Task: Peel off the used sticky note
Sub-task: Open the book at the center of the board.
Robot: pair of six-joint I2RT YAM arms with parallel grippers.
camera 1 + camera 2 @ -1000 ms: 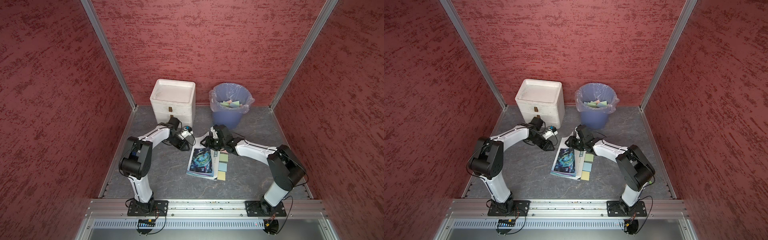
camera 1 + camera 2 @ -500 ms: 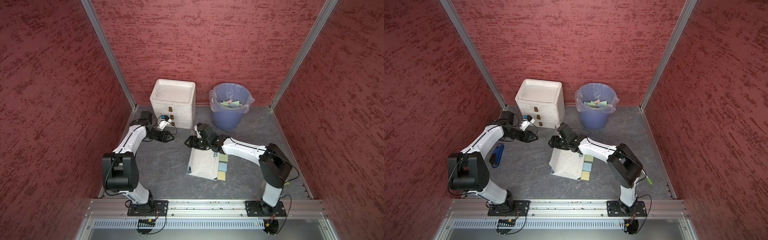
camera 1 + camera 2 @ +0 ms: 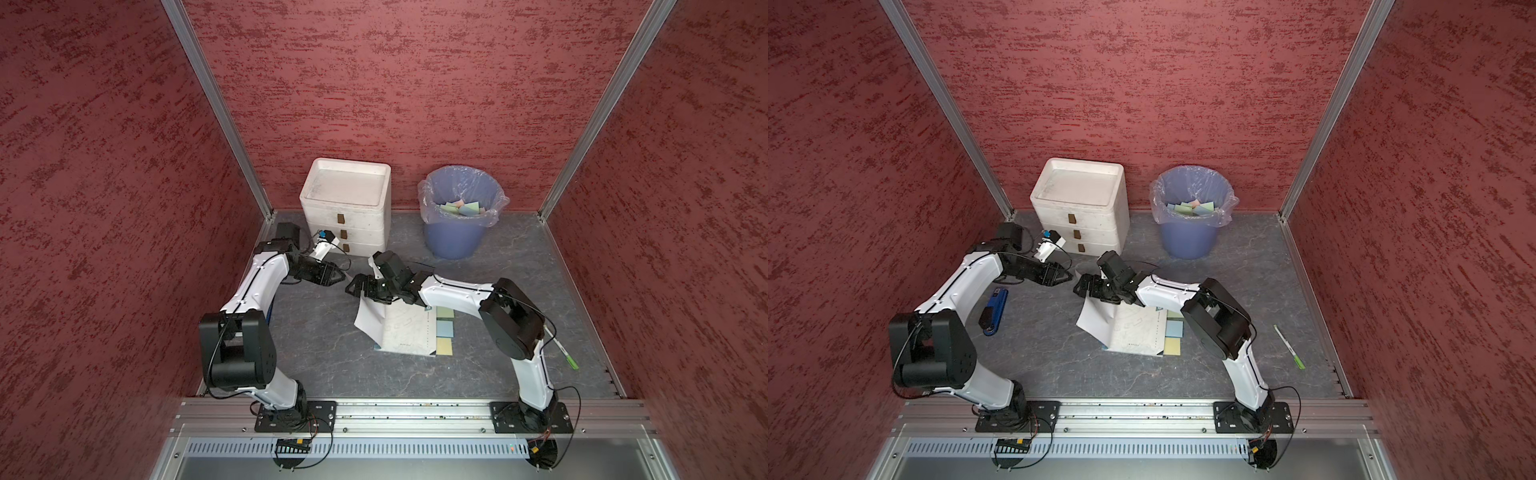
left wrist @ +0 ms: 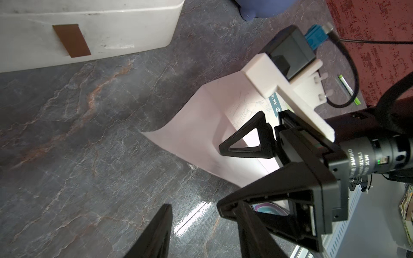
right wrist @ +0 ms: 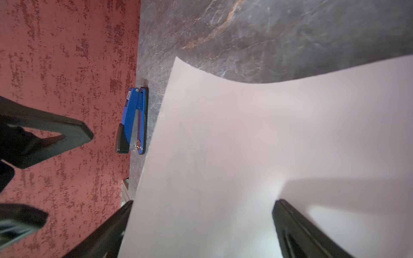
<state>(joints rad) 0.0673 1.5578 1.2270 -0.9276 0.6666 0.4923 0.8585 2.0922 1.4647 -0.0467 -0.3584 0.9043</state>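
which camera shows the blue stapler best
The right wrist view: the blue stapler is close, whole and unblocked. In a top view it is small and far; the left wrist view misses it.

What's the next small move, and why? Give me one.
Probably swing the right gripper off the curled white page toward the sticky notes at the right edge of the book. Its jaws stand open over the page, holding nothing, and the notes lie flat, untouched. Which note is used, I cannot tell.
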